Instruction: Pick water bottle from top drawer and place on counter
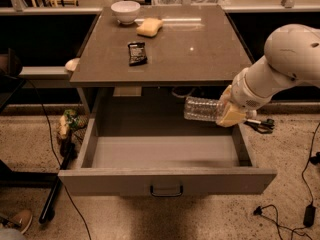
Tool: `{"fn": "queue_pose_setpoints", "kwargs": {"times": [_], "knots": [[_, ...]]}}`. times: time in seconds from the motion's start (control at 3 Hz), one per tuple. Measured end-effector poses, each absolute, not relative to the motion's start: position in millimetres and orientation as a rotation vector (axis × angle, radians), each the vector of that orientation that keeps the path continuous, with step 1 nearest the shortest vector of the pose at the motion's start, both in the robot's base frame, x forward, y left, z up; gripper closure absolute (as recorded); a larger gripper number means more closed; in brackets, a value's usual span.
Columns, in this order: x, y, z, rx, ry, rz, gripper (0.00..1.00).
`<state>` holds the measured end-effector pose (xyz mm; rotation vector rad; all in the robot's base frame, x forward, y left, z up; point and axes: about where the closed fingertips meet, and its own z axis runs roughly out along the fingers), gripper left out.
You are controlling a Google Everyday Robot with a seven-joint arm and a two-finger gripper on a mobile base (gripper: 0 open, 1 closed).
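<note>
Clear water bottle [200, 109] sideways, clamped in hand [226, 112], above top drawer [165, 180]; label unreadable.

You can read no lettering anywhere: not on the water bottle [201, 109] clamped between the fingers of the gripper [226, 115] above the top drawer [165, 178], nor on the dark packet [136, 53] beyond them.

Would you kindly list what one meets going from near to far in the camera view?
Drawer handle → water bottle, held by the gripper above the top drawer's right rear → on the counter: black packet → sponge → bowl.
</note>
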<state>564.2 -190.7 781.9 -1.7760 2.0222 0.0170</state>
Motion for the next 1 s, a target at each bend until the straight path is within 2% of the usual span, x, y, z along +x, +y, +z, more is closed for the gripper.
{"fn": "queue_pose_setpoints", "kwargs": {"times": [0.67,1.0], "knots": [[582.9,-186.9,816.7,-1.766,1.993,-0.047,1.0],[621.5,-176.9,876.2,-1.737,1.936,-0.169,1.0]]}}
